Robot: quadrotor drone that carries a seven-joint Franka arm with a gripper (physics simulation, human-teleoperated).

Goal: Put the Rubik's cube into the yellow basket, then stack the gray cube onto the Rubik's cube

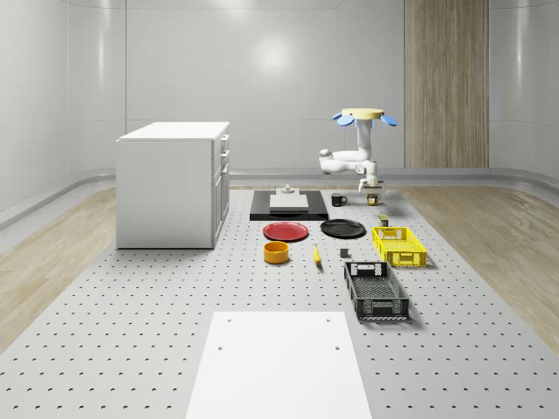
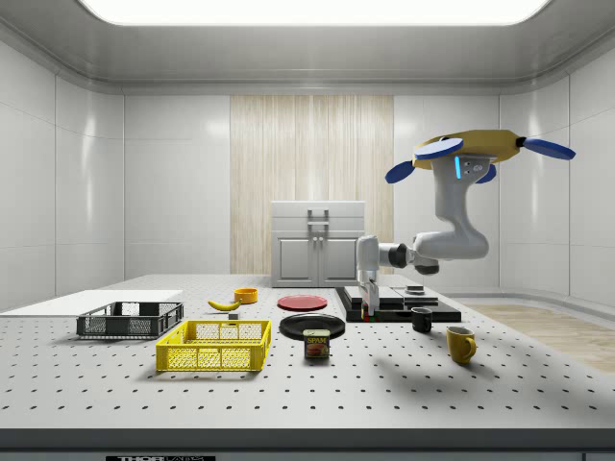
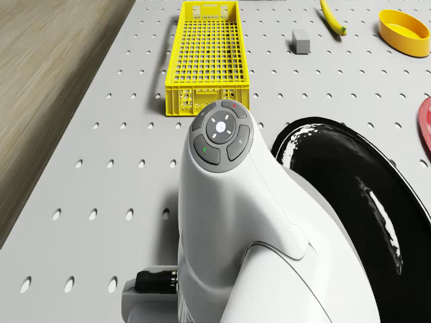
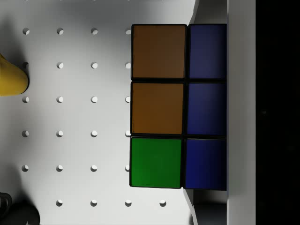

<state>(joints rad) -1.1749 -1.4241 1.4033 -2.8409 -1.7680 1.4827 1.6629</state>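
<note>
The Rubik's cube [image 4: 157,108] shows orange, green and blue tiles in the wrist view. My gripper [image 1: 372,190] is shut on it and holds it a little above the table, near the mugs at the far right. In the side view the gripper [image 2: 368,300] hangs in front of the black mat. The drone [image 1: 362,115] hovers above it, beyond the far end of the yellow basket [image 1: 403,258]. That basket [image 3: 202,101] holds nothing. The small gray cube [image 3: 300,42] lies on the table beside it, between the basket and a banana [image 3: 331,17].
A black plate [image 3: 350,182] lies under the arm, with a red plate [image 1: 286,231] and an orange bowl [image 1: 276,252] further left. A black basket [image 1: 376,291] lies nearer the front. A yellow mug [image 2: 460,343], a black mug [image 1: 339,199] and a tin [image 2: 316,344] stand close by. A white cabinet [image 1: 175,183] is at the left.
</note>
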